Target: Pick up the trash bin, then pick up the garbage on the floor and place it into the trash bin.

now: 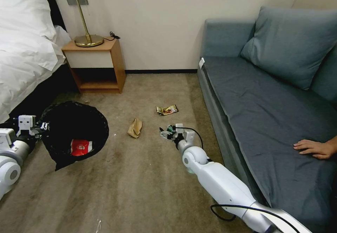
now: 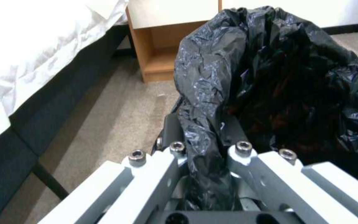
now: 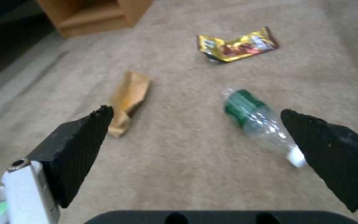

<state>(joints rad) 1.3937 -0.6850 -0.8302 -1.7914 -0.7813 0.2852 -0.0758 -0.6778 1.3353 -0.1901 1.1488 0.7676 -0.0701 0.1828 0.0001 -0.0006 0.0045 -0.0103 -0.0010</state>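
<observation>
Trash bin (image 1: 75, 129): round, lined with a loose, crinkled, glossy black plastic bag (image 2: 270, 77) that drapes over the rim and hides the bin's wall; it sits at the robot's left, near the bed (image 1: 24, 40) and the wooden nightstand (image 1: 96, 64). Whether it rests on the carpet or hangs lifted cannot be told. Contents: one crumpled red-and-white packet (image 1: 80, 147) lying in the bag.

Left gripper (image 2: 206, 152): white metal fingers with hex screws, clamped together on a bunched fold of the bag at the bin's rim.

Right gripper (image 3: 195, 130): two black, ribbed, wedge-shaped pads (image 3: 79, 146), spread wide apart, hanging low over the carpet (image 1: 140, 184) with the bottle between and beyond them, untouched.

Plastic bottle (image 3: 258, 119): small, clear, crinkled body, green label, white cap; lies on its side on the carpet.

Paper bag (image 3: 127, 101): brown, crumpled, flattened, elongated; lies on the carpet just beside the bottle, between it and the bin.

Snack wrapper (image 3: 237, 45): gold-brown foil, shiny, creased, roughly rectangular; lies on the carpet farther toward the wall, apart from the other pieces.

Carpet: beige, short pile, mottled.

Sofa (image 1: 266, 96): grey-blue fabric, at the robot's right
</observation>
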